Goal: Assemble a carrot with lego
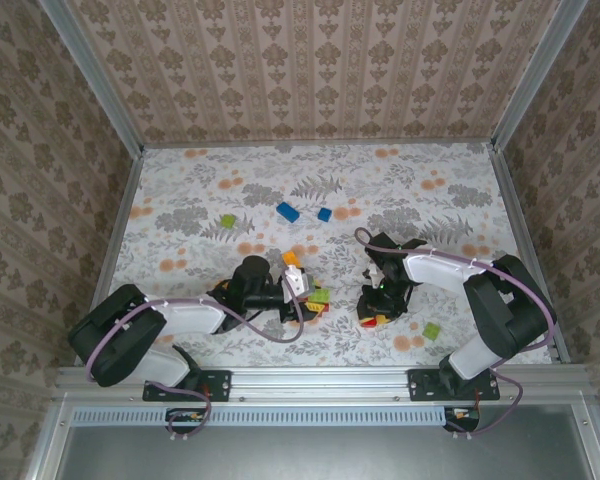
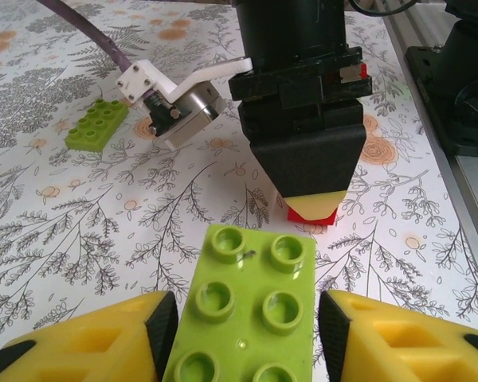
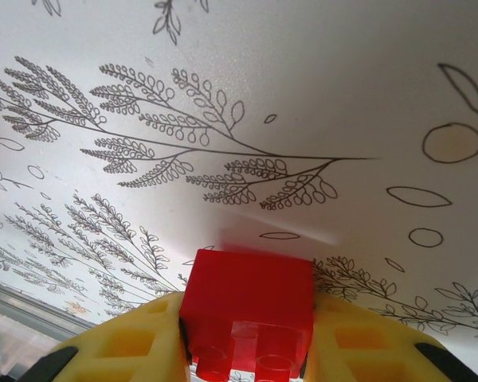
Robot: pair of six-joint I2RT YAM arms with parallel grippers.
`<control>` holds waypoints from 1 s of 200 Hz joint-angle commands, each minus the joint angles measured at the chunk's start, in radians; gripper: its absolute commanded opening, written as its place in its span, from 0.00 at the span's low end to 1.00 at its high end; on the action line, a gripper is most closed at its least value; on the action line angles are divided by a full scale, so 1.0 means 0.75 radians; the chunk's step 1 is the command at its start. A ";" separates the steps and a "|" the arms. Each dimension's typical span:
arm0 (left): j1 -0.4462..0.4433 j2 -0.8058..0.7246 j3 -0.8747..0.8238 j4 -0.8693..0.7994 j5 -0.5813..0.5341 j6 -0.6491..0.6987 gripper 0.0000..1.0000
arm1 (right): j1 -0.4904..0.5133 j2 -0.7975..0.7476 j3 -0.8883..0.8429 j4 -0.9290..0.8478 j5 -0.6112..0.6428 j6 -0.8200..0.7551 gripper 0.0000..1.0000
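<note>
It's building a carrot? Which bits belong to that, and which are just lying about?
In use:
green brick in the left gripper
red brick in the right gripper

Lying loose:
orange brick, far green brick, near green brick (carrot colours, likely wanted later)
large blue brick, small blue brick (probably spare)

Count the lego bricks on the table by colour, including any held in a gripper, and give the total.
Green lego: 3, one held in the left gripper
Blue lego: 2
Orange lego: 1
Red lego: 2, one held in the right gripper
Total: 8 clearly visible
</note>
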 commanded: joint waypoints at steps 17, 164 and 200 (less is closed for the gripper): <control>-0.010 0.006 0.033 -0.053 0.072 0.031 0.46 | 0.033 -0.008 0.019 0.045 0.028 0.021 0.31; -0.014 0.033 0.035 -0.071 0.064 0.041 0.38 | 0.158 -0.116 0.424 -0.370 0.175 0.099 0.28; -0.014 0.035 0.037 -0.075 0.064 0.040 0.38 | 0.201 -0.120 0.580 -0.468 0.182 0.127 0.29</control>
